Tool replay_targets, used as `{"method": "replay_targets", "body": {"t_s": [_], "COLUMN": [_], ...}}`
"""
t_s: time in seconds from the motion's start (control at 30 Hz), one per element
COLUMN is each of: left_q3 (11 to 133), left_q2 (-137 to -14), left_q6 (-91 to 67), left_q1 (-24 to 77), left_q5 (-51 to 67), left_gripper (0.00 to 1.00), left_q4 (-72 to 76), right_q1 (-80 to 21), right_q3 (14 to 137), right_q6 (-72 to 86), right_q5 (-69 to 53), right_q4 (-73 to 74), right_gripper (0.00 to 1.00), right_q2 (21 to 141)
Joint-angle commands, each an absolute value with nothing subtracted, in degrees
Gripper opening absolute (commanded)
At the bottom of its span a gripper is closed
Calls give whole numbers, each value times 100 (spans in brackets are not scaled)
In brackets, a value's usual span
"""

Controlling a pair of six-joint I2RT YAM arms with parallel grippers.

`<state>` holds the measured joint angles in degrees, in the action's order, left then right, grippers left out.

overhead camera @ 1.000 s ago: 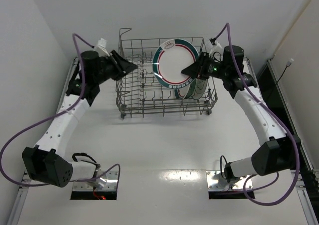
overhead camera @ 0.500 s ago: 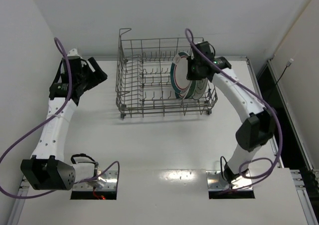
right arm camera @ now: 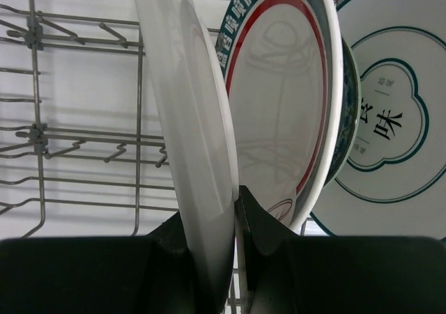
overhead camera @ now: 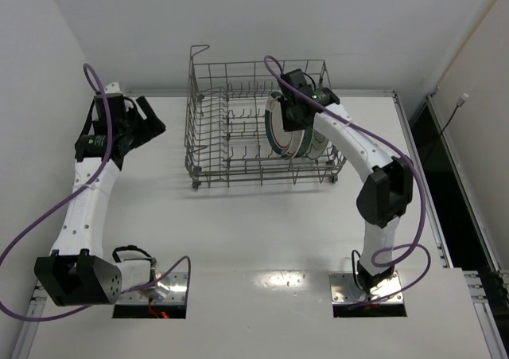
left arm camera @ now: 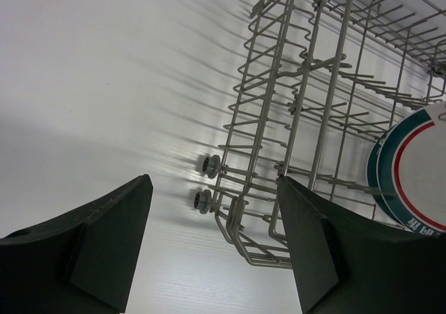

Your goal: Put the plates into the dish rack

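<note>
Your right gripper (right arm camera: 212,215) clamps a round white plate (right arm camera: 195,105) upright in the right part of the grey wire dish rack (overhead camera: 193,140), beside ringed plates (right arm camera: 279,98) already racked; only the release seems left. Your left gripper (left arm camera: 212,187) hangs left of the rack, jaws apart and empty.

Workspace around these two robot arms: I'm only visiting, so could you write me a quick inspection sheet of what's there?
Surface: white table, with the dish rack at its far side.
Job's things: plates stand on edge at the rack's right end.
Clutter: nothing seen.
Grippers: right gripper shut on the rim of an upright white plate beside the others; left gripper open, empty, left of the rack.
Cables: purple cables loop off both arms.
Surroundings: white walls.
</note>
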<state>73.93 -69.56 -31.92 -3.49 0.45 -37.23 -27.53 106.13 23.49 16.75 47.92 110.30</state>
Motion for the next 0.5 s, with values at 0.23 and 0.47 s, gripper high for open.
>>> {"method": "replay_targets", "body": {"t_s": [0.23, 0.47], "left_q3": [7286, 7286], "left_q2": [-6768, -6820], "left_q6": [-3032, -3032], "left_q1": [-413, -466], "left_q5": [158, 158], "left_gripper": [70, 70], "left_q4": [-3656, -3604], "right_q1": [-2733, -2733], "right_q3": [10924, 11101], "right_q6": [2294, 2232], "right_q5": [2663, 2725], "right_q4": [4736, 4843], "right_gripper": [0, 0], "right_q2": [10564, 10748]}}
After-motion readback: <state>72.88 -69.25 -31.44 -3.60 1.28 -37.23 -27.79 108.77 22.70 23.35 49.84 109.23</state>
